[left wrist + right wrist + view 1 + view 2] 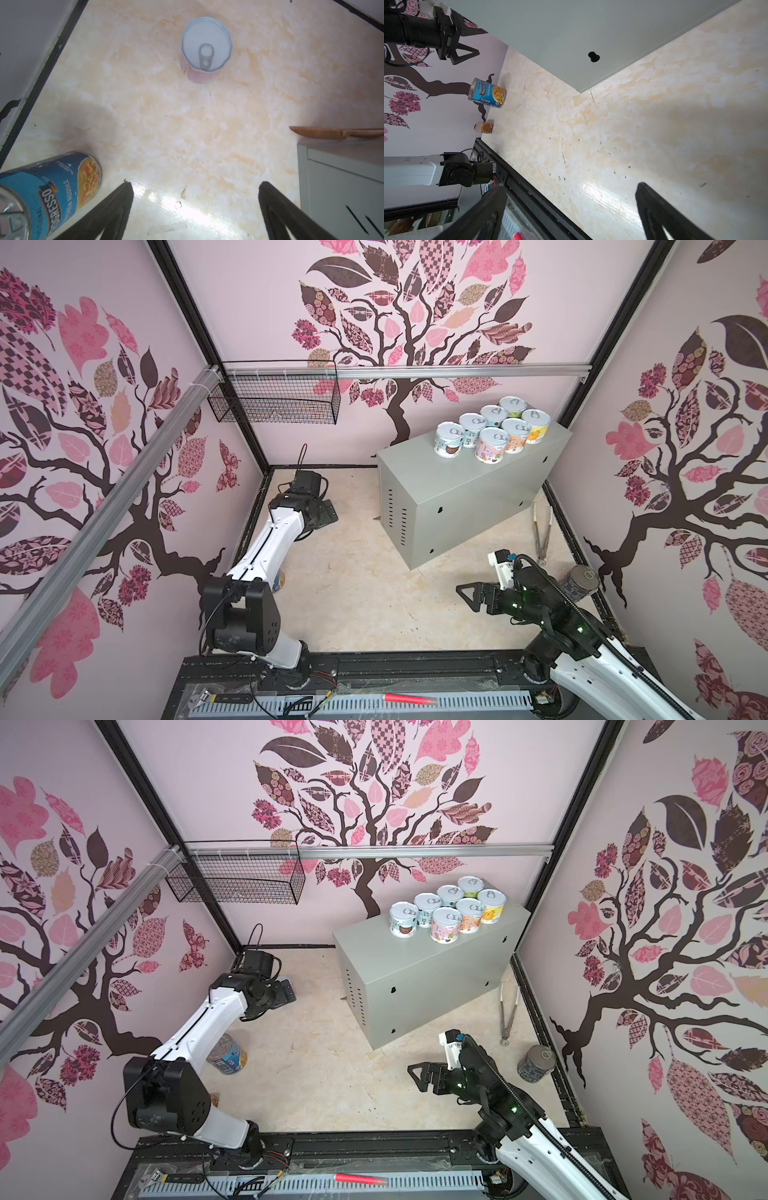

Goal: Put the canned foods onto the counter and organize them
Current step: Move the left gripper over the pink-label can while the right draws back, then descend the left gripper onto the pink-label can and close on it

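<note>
Several short pastel cans (492, 431) stand in two rows on the far end of the grey counter (465, 493). One more short can (206, 49), pink-labelled, stands on the floor by the left wall, seen in the left wrist view (484, 127). It is hidden behind the left arm in both top views. A blue-labelled can (227, 1054) stands upright by that arm. A dark-labelled can (579, 581) stands by the right wall. My left gripper (326, 512) hangs open and empty near the far left corner. My right gripper (467, 593) is open and empty over the floor.
Metal tongs (542, 531) lie on the floor right of the counter. A brown wooden utensil (336, 133) lies at the counter's left end. A black wire basket (274, 396) hangs on the back rail. A red pen (409, 699) rests on the front rail.
</note>
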Controlling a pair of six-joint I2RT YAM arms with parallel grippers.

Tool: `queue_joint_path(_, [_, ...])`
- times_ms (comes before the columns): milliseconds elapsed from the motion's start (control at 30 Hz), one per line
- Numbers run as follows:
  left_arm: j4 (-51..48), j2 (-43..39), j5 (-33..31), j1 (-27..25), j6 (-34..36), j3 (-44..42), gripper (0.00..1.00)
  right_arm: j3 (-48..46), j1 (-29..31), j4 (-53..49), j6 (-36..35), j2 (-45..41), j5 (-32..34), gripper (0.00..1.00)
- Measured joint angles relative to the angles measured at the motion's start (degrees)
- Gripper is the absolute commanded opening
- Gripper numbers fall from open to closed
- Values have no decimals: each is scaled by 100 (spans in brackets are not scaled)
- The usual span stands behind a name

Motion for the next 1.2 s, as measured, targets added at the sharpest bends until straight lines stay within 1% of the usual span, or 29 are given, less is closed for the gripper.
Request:
queue_joint_path(133, [214, 601, 17, 317, 177, 289, 98, 0, -2, 225, 48, 107, 85, 100])
queue_joint_path(367, [520, 1709, 107, 437, 472, 1217, 98, 2, 0, 699, 111, 564, 286, 100])
queue_joint_path(767, [997, 2918, 417, 811, 597, 1906, 98, 238, 0, 1410, 85, 1676, 485, 100])
queue_joint_path(1000, [1290, 3056, 638, 817, 581, 1996, 98, 323, -2, 1556, -72, 2035, 487, 100])
queue_joint_path(1200, [1462, 3056, 791, 817, 546, 1996, 98, 323, -2, 1576, -173, 2087, 481, 100])
